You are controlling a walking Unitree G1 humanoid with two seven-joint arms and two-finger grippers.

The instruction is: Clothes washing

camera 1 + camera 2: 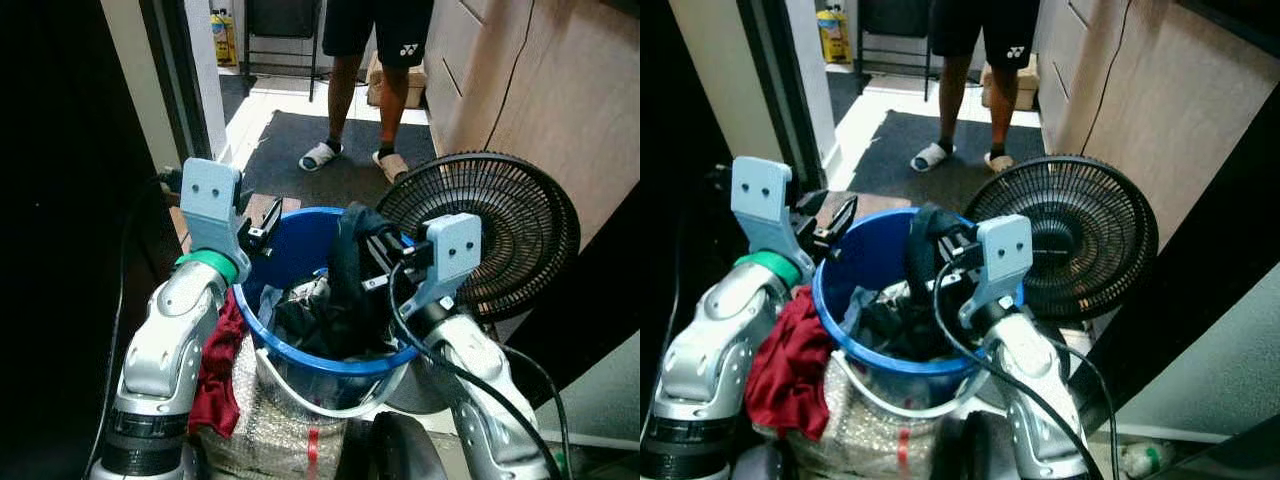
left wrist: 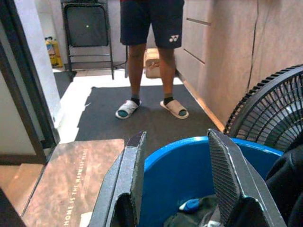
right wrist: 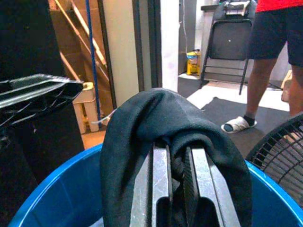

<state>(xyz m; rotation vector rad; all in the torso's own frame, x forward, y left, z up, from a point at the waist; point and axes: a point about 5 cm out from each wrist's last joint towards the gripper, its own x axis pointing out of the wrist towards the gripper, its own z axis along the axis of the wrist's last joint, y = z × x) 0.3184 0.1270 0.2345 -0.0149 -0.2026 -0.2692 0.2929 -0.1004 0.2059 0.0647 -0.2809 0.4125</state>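
Your right gripper (image 3: 174, 189) has its fingers pinched tight on a dark garment (image 1: 350, 262), which drapes over them above the blue bucket (image 1: 300, 245) of laundry. Your left gripper (image 2: 177, 175) hovers at the bucket's left rim with fingers spread wide, holding nothing. A red cloth (image 1: 790, 365) lies beside the bucket's near-left side, a black fan (image 1: 500, 230) stands just right, and a person (image 1: 365, 75) stands far behind.

A dark grey mat (image 1: 330, 165) lay on a pale tiled floor (image 1: 262, 105), and a person in black shorts and slippers (image 1: 362, 75) stood on it. Light wood cabinets (image 1: 520, 90) ran along the right wall. A black floor fan (image 1: 500, 225) stood near them. A folding chair (image 2: 87, 28) and a yellow bottle (image 1: 224, 38) stood at the far end.
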